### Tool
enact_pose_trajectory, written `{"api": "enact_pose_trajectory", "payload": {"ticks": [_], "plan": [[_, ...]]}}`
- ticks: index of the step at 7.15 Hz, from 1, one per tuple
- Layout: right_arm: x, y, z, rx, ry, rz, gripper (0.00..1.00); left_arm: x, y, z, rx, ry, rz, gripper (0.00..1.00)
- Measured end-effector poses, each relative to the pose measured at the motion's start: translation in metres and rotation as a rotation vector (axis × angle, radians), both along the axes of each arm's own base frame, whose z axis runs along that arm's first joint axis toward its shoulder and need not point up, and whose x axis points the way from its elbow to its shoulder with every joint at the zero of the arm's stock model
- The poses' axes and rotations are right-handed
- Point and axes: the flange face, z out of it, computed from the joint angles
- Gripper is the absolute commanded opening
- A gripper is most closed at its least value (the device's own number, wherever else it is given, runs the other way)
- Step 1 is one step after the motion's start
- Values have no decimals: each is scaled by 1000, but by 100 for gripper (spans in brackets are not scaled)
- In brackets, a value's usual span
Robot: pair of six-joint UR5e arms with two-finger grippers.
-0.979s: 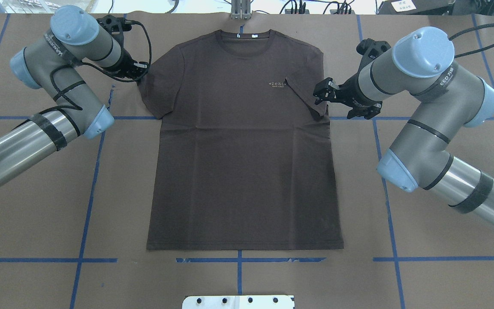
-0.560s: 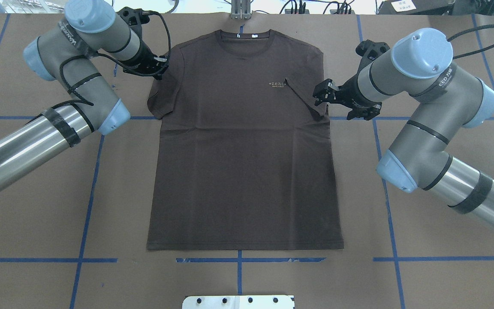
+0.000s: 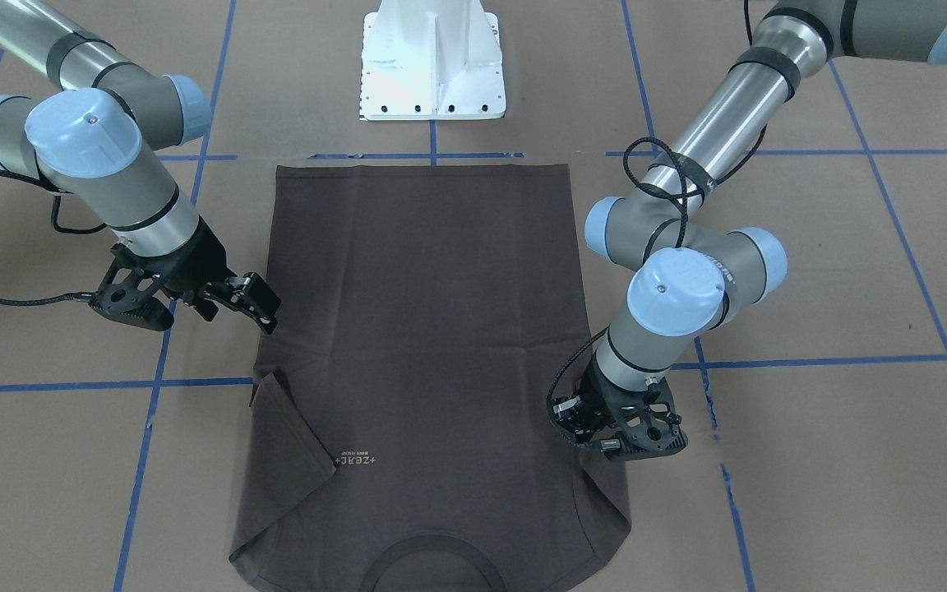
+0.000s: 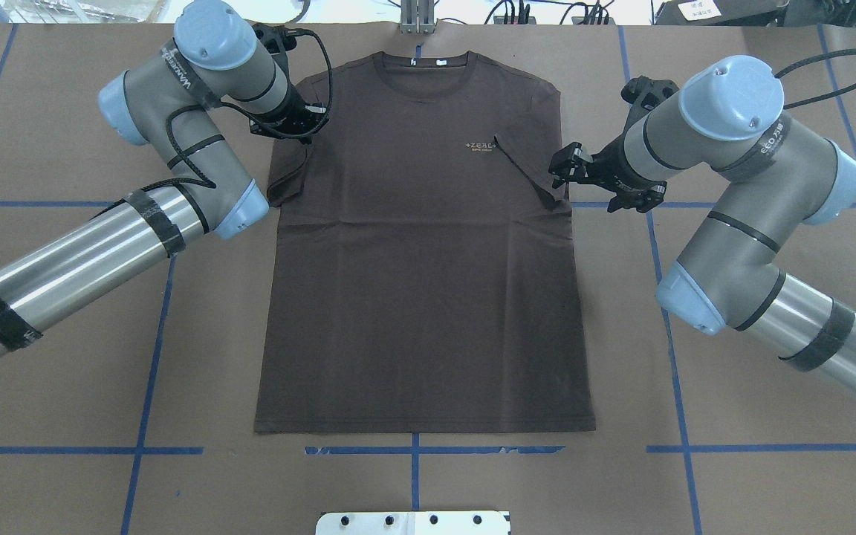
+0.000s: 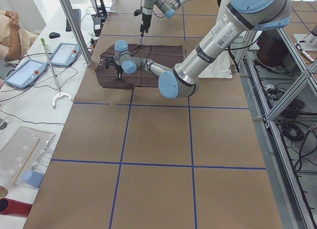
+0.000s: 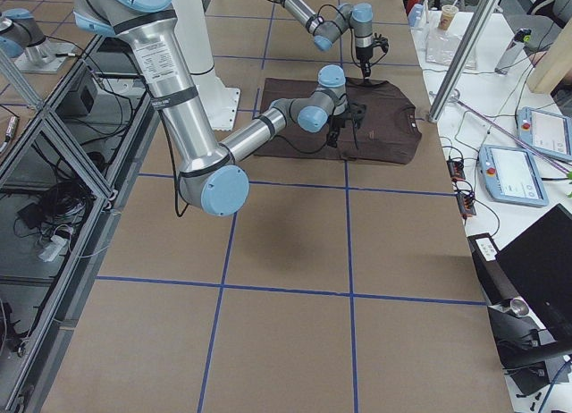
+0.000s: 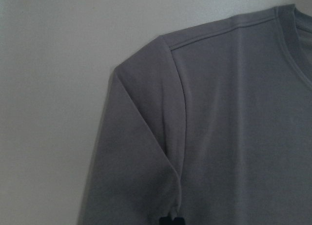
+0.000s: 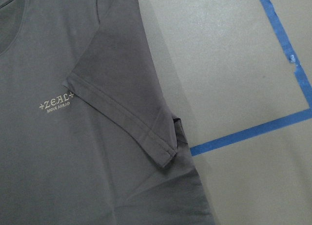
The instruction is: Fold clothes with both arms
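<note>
The T-shirt (image 4: pixel 420 297) lies flat, long axis 6 to 12 o'clock, hem (image 4: pixel 420 426) nearest the robot. At its 2 o'clock edge the right gripper (image 4: pixel 558 169) stands spread and empty beside the tucked-in sleeve (image 4: pixel 533 172). Farther, at 10 o'clock, the left gripper (image 4: pixel 302 134) looks pinched on the left sleeve (image 4: pixel 284 178); the chest (image 4: pixel 413 163) lies toward its 3 o'clock.
</note>
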Motion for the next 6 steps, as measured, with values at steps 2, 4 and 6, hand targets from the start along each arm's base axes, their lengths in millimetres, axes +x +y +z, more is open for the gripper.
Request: {"api": "enact_pose_trajectory", "payload": {"ticks": [2,4,6], "plan": [[1,0,0,0,0,0,100,5,-5,-13,2,6,-5,0],[2,1,2,-2,1,0,100,8,-8,-22,-4,12,-14,0],[2,2,4,-4,4,1,100,11,-9,-24,-6,11,-22,0]]}}
